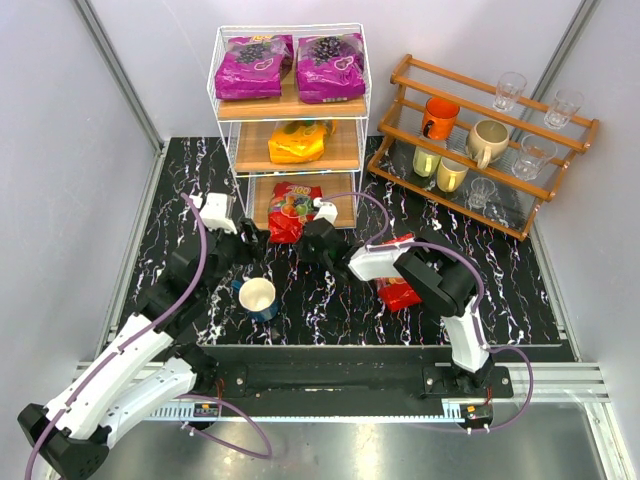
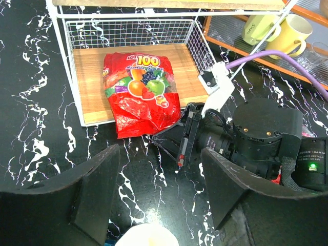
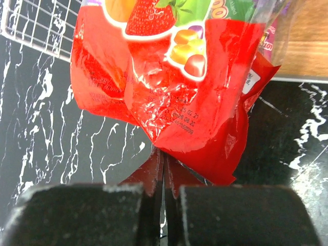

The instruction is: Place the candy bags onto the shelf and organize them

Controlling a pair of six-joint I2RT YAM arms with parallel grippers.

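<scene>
Red candy bag (image 2: 139, 95) with "100" print, edge between closed right jaws; left jaws apart

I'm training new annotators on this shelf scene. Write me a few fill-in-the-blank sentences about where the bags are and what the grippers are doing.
The top tier of the shelf holds ____ purple bags.
The orange bag lies on the ____ tier.
The right gripper is ____ on the edge of the red bag.
The left gripper, near the cup, stands ____.
Missing words: two; middle; shut; open.
</scene>
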